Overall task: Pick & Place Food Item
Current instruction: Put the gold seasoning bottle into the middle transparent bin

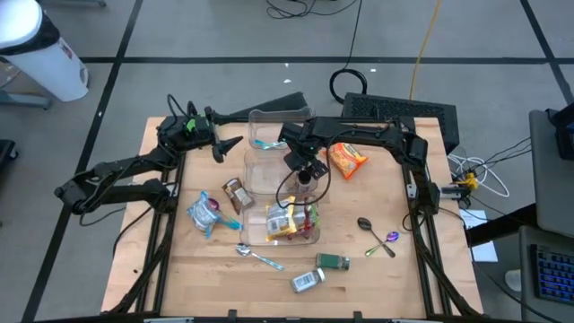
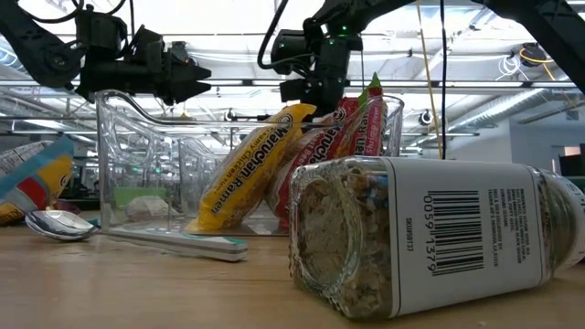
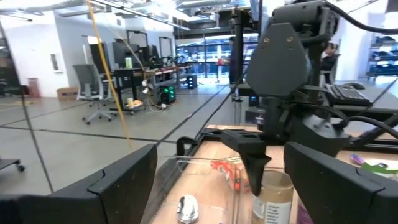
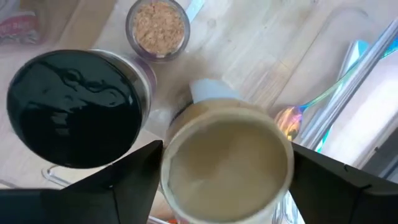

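Working on a wooden table [image 1: 179,260], with clear bins [image 1: 269,117] lined up along its middle from far edge to near edge. Reaching in from the right edge with the right gripper [image 1: 305,169], aimed straight down over a tan-lidded jar [image 4: 227,162] by the right wall of the middle bin [image 1: 248,170]; inside that bin or just outside it, cannot tell. Straddling the jar closely, yet clamped on it or letting it go, cannot tell. Waiting with the left gripper [image 1: 233,144] near the far left corner, spread wide and holding nothing. Standing just beside the jar: a black-lidded jar [image 4: 74,109]. Already stowed in the near bin [image 1: 244,224]: ramen packets [image 1: 282,222], leaning upright. Lying loose toward the far right corner, an orange snack bag [image 1: 348,159]. Probably at the hand-off point of one pick-and-place cycle, setting the jar down. Needs a wider spread and a vertical retreat, so as not to tip the jar.
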Robot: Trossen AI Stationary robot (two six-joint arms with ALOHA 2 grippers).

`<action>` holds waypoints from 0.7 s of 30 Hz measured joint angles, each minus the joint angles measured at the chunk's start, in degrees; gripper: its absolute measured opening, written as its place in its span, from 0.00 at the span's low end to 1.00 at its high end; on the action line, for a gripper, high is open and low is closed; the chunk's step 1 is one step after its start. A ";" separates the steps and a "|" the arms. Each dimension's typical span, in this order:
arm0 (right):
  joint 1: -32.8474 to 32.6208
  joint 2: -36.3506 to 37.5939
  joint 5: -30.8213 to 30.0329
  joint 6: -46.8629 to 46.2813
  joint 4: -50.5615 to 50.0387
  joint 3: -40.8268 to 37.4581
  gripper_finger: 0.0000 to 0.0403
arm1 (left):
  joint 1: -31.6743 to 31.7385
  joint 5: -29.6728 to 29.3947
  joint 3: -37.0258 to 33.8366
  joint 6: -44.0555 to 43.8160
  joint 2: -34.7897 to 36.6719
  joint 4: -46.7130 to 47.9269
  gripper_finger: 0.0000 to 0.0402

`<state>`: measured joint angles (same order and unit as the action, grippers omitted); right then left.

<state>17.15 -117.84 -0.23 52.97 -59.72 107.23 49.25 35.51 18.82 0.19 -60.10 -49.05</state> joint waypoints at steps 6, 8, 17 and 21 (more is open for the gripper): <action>0.00 0.02 -0.03 -1.19 -0.25 0.00 0.74 | 0.00 0.50 -0.01 -0.02 0.00 -0.01 0.89; -0.03 0.02 -0.51 -1.31 -0.30 0.01 0.74 | 0.00 0.52 -0.01 -0.02 0.00 -0.01 0.89; -1.21 0.30 -4.52 -1.25 -0.54 0.00 0.74 | 0.00 0.54 -0.01 -0.02 0.00 0.00 0.89; -1.29 0.35 -4.43 -2.00 -0.63 0.01 0.74 | 0.00 0.67 -0.01 -0.04 0.00 0.01 0.89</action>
<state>15.86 -117.49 -4.65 50.97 -60.36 107.24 49.25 36.18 18.81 0.14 -60.10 -49.04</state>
